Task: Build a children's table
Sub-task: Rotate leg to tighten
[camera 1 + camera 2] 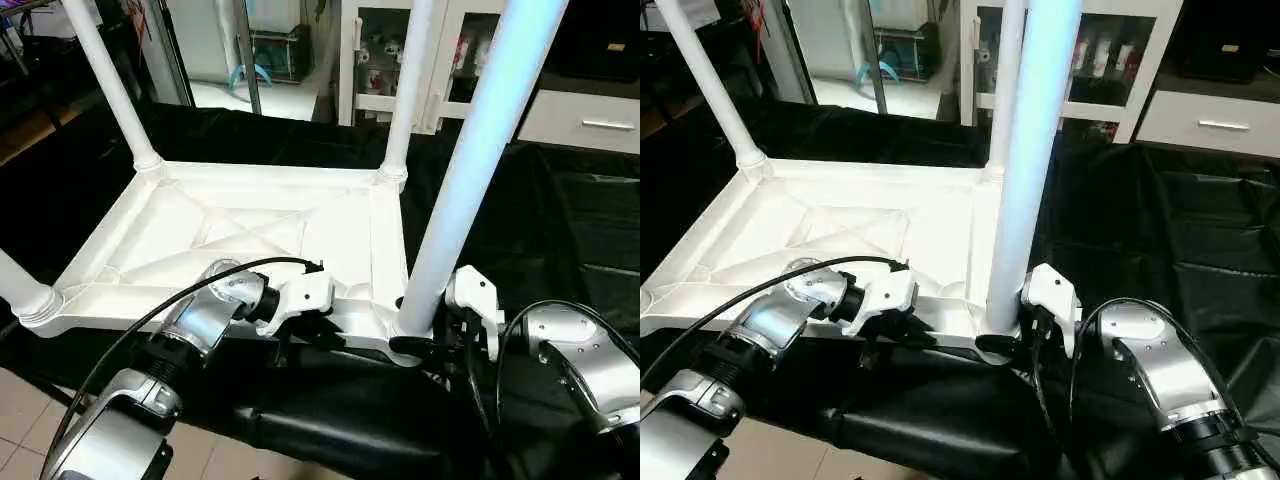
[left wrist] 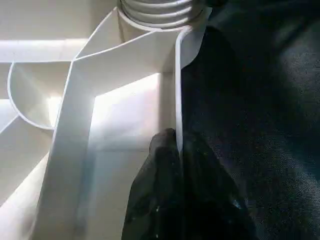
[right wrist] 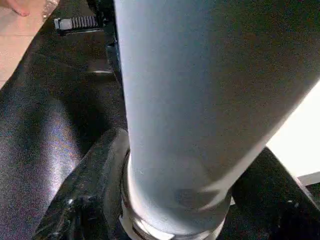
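Observation:
The white table top lies upside down on black cloth, ribbed X-braced underside up. Two legs stand in its far corners, the far left leg and the far right leg. A third leg rises from the near left corner. The fourth leg stands upright in the near right socket. My right gripper is shut on its base, one black finger on each side of the tube. My left gripper is shut on the top's near rim, fingers pinching the thin wall close to the threaded socket.
Black cloth covers the work surface and drapes over its near edge. A white glass-door cabinet and a white drawer unit stand behind. Tiled floor shows at the near left. Black cables loop over both forearms.

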`<state>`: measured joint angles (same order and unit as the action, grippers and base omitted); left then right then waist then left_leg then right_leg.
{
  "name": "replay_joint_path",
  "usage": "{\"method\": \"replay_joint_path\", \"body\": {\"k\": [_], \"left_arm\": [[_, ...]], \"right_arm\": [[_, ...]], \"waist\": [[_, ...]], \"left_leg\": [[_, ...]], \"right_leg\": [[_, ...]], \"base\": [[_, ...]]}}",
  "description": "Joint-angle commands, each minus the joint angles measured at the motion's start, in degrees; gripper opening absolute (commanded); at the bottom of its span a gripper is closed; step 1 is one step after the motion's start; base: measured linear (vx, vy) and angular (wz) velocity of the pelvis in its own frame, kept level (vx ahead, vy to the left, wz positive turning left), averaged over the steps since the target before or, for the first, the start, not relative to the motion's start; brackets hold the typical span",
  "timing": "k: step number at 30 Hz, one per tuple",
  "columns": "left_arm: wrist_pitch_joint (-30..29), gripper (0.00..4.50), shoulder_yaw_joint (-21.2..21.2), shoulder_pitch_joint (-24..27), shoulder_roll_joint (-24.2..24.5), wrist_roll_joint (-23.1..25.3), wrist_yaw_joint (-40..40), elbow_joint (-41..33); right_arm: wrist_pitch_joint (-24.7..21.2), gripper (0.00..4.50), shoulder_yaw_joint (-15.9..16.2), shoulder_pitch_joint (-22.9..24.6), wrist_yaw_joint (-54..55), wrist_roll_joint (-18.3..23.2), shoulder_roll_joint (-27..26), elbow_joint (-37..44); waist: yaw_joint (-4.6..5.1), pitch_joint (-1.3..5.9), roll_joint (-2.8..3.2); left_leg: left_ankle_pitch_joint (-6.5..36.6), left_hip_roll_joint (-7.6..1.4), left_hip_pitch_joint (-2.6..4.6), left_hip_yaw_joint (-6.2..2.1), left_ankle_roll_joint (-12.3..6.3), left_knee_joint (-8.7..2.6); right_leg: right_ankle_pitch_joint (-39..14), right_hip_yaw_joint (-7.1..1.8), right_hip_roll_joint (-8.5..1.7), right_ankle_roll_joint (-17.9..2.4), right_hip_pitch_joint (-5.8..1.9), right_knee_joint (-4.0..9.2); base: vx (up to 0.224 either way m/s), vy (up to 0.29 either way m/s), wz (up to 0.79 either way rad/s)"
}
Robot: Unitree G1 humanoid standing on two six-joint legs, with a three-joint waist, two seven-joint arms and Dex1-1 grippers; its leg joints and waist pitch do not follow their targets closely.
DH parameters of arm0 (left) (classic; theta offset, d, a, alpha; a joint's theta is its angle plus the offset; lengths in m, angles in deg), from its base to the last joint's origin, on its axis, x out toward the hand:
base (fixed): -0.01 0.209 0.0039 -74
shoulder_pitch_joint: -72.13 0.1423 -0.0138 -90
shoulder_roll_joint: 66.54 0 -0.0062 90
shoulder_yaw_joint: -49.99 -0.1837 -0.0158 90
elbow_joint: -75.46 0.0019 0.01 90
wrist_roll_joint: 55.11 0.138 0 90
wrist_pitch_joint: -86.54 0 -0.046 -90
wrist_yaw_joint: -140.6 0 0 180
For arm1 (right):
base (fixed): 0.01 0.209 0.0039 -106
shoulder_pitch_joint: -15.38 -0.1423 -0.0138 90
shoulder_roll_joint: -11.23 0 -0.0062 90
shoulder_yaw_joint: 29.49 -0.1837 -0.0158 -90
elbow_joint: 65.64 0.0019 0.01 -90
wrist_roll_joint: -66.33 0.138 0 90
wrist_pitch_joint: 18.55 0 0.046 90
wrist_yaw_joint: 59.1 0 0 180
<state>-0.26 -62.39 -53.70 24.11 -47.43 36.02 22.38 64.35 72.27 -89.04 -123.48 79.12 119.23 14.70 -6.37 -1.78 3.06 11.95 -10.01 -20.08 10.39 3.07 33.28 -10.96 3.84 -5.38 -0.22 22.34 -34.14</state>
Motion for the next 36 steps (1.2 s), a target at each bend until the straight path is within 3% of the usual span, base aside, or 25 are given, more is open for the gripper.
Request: {"method": "replay_joint_path", "body": {"k": [1, 7, 12, 15, 17, 18, 20, 22, 23, 25, 26, 28, 31, 33, 36], "left_arm": [[-0.6, 0.0, -2.3, 2.3, 0.2, 1.2, 0.3, 1.4], [-1.5, 0.0, -0.8, 2.2, -1.5, 0.3, -2.9, 3.1], [-3.2, 0.0, 2.5, -0.7, -5.5, -0.3, -11.5, 7.9], [-3.3, 0.0, 4.1, -3.2, -8.4, -0.6, -17.1, 11.1], [-3.2, 0.0, 4.0, -3.6, -8.8, -0.3, -18.0, 11.6], [-2.4, 0.0, 3.8, -4.7, -9.9, 0.9, -21.1, 12.9], [-2.0, 0.0, 3.8, -5.2, -10.3, 1.3, -22.2, 13.6], [-2.1, 0.0, 3.9, -5.8, -10.9, 1.5, -23.0, 14.3], [-2.3, 0.0, 4.4, -7.2, -12.4, 1.6, -25.4, 15.9], [-2.0, 0.0, 4.5, -8.2, -13.4, 1.9, -27.3, 17.1], [-1.8, 0.0, 4.5, -8.6, -13.8, 2.2, -28.1, 17.7], [-1.5, 0.0, 4.5, -8.8, -14.0, 2.2, -28.3, 18.0], [-0.7, 0.0, 4.6, -9.2, -14.2, 2.1, -28.8, 19.1], [-0.6, 0.0, 4.8, -9.2, -13.8, 2.1, -28.5, 19.1], [-0.2, 0.0, 4.9, -9.0, -13.2, 2.0, -28.3, 19.3]], "right_arm": [[-0.3, 2.61, 0.6, -0.9, -0.4, -1.9, 1.2, -1.2], [-1.0, 2.61, -1.0, 0.0, 5.6, -2.4, -1.9, -3.8], [-4.8, 2.59, -4.4, 0.1, 19.6, -3.4, -8.7, -7.6], [-8.3, 2.59, -5.5, -1.0, 29.9, -4.6, -14.7, -8.3], [-9.0, 2.59, -5.6, -1.3, 31.9, -5.0, -15.8, -8.6], [-10.5, 2.59, -6.8, -2.8, 39.4, -6.6, -19.0, -10.3], [-11.0, 2.59, -7.3, -3.3, 41.8, -7.3, -20.1, -10.8], [-11.6, 2.59, -8.4, -4.1, 46.3, -8.0, -22.0, -11.6], [-12.7, 2.59, -10.9, -5.7, 55.8, -9.2, -25.7, -13.6], [-12.3, 2.59, -12.4, -7.1, 64.3, -10.7, -29.0, -15.6], [-11.7, 2.59, -12.9, -7.8, 67.9, -11.6, -30.3, -16.5], [-10.9, 2.59, -12.8, -8.4, 70.7, -12.5, -31.4, -17.6], [-8.7, 2.59, -13.5, -9.6, 74.5, -13.2, -33.6, -18.5], [-7.6, 2.59, -13.6, -9.8, 74.6, -13.3, -33.9, -17.5], [-6.2, 2.59, -13.9, -10.0, 71.7, -11.5, -34.0, -17.0]], "waist": [[-0.24, 2.71, -1.27], [-0.14, 2.53, -1.39], [1.16, 2.09, -1.61], [1.9, 1.91, -1.67], [2.16, 1.89, -1.61], [2.29, 1.89, -1.64], [2.85, 1.78, -1.66], [2.83, 1.98, -1.68], [2.88, 2.04, -1.63], [3.14, 2.18, -1.3], [3.25, 2.26, -1.3], [3.27, 2.42, -1.18], [3.19, 2.66, -1.86], [2.83, 2.72, -1.61], [2.69, 2.7, -1.55]], "left_leg": [[8.4, -3.45, -0.26, -1.09, -5.64, -3.75], [9.9, -3.43, -0.13, -1.03, -5.33, -3.91], [15.6, -3.07, 0.12, -1.5, -1.56, -4.78], [17.8, -2.85, 0.02, -1.76, -0.57, -5.06], [18.7, -2.79, 0.11, -1.86, -0.35, -5.14], [19.3, -2.81, 0.26, -1.88, -0.32, -5.15], [20.1, -2.54, 0.33, -1.92, 0.23, -5.22], [18.8, -2.63, 0.36, -1.94, 0.05, -5.27], [18.0, -2.7, 0.31, -1.88, -0.23, -5.28], [16.8, -2.54, 0.32, -1.76, 0.55, -5.31], [16.0, -2.49, 0.11, -1.86, 1.21, -5.41], [15.1, -2.53, 0.41, -1.63, 1.44, -5.29], [11.9, -2.49, 0.3, -1.25, -0.46, -4.95], [9.2, -2.48, 0.18, -1.14, -2.07, -4.76], [8.0, -2.54, 0.13, -1.1, -3.06, -4.73]], "right_leg": [[-8.8, -2.53, -3.9, -13.9, -2.63, 3.68], [-11.8, -2.51, -3.9, -13.5, -2.48, 4.04], [-22.3, -2.4, -3.92, -10.0, -2.18, 5.26], [-25.2, -2.39, -3.87, -8.2, -2.14, 5.71], [-26.7, -2.43, -3.94, -7.3, -1.95, 5.96], [-27.3, -2.52, -3.98, -7.0, -1.78, 6.07], [-29.0, -2.44, -3.84, -6.5, -1.63, 6.21], [-28.2, -2.52, -3.91, -6.1, -1.67, 6.32], [-26.1, -2.61, -3.89, -6.5, -1.72, 6.17], [-23.3, -2.67, -3.76, -7.6, -1.5, 5.9], [-21.9, -2.58, -3.72, -7.8, -1.77, 5.65], [-17.2, -2.67, -3.52, -8.8, -1.61, 5.39], [-10.2, -2.74, -3.56, -10.8, -2.06, 4.71], [-7.5, -2.69, -3.73, -11.4, -2.42, 4.49], [-6.5, -2.64, -3.75, -11.8, -2.6, 4.43]], "base": [[0.0, 0.0, 0.0], [0.0, 0.0, 0.0], [0.0, 0.0, 0.0], [0.0, 0.0, 0.0], [0.0, 0.0, 0.0], [0.0, 0.0, 0.0], [0.0, 0.0, 0.0], [0.0, 0.0, 0.0], [0.0, 0.0, 0.0], [0.0, 0.0, 0.0], [0.0, 0.0, 0.0], [0.0, 0.0, 0.0], [0.0, 0.0, 0.0], [0.0, 0.0, 0.0], [0.0, 0.0, 0.0]]}}
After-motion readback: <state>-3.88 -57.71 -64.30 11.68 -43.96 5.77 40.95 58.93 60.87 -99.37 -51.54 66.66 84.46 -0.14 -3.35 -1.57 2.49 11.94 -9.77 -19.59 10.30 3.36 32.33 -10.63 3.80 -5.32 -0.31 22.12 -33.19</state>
